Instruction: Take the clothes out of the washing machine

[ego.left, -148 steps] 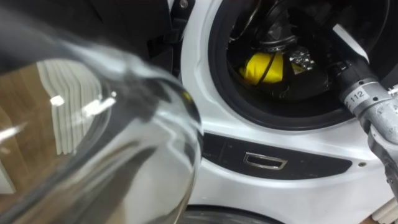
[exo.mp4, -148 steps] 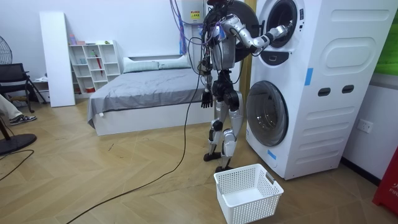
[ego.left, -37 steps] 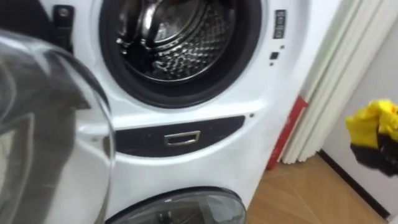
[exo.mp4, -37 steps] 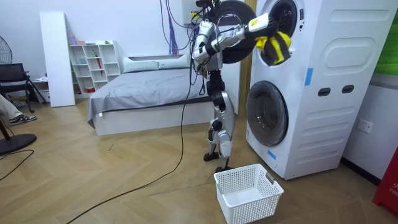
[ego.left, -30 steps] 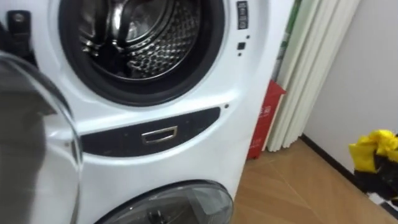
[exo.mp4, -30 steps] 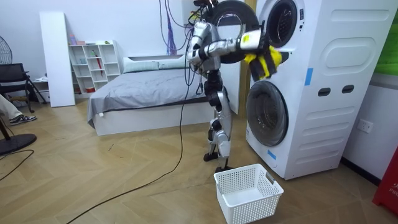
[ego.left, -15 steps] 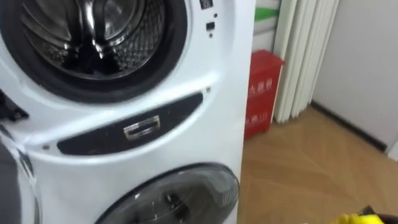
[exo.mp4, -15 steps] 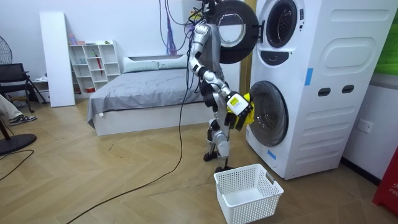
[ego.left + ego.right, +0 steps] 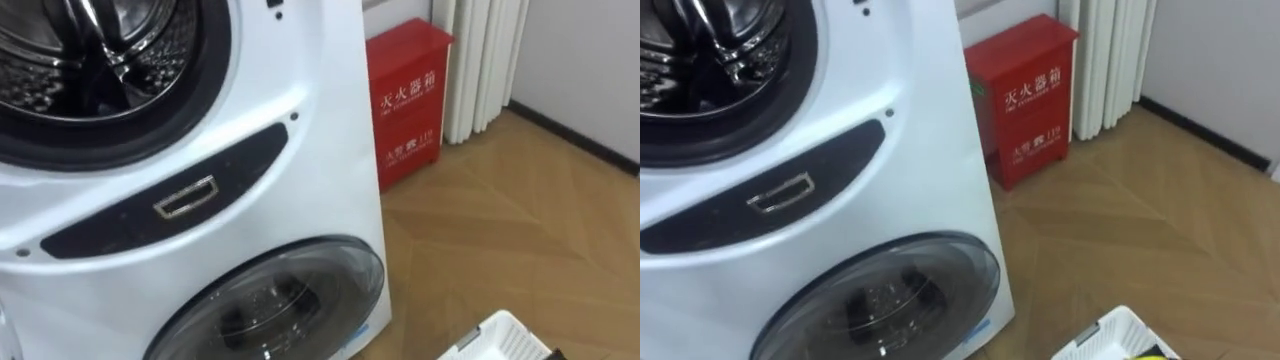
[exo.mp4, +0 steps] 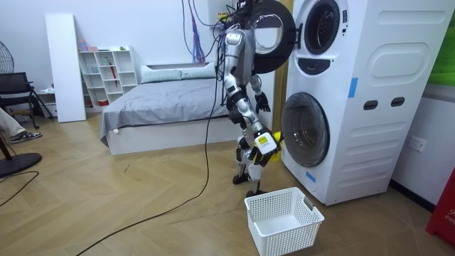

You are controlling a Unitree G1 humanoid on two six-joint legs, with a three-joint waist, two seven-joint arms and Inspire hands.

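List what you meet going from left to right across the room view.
Black chair → tall white panel → white shelf unit → bed → yellow garment in the robot's right hand → stacked washing machines.

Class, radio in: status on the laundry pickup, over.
Right hand holds yellow cloth, low near white basket. Left hand idle below open upper washer door. Nothing seen between cloth and basket.

yellow garment (image 10: 274,137) bunched in right hand (image 10: 261,143), low by washer lower door (image 10: 307,139), above white basket (image 10: 284,222)
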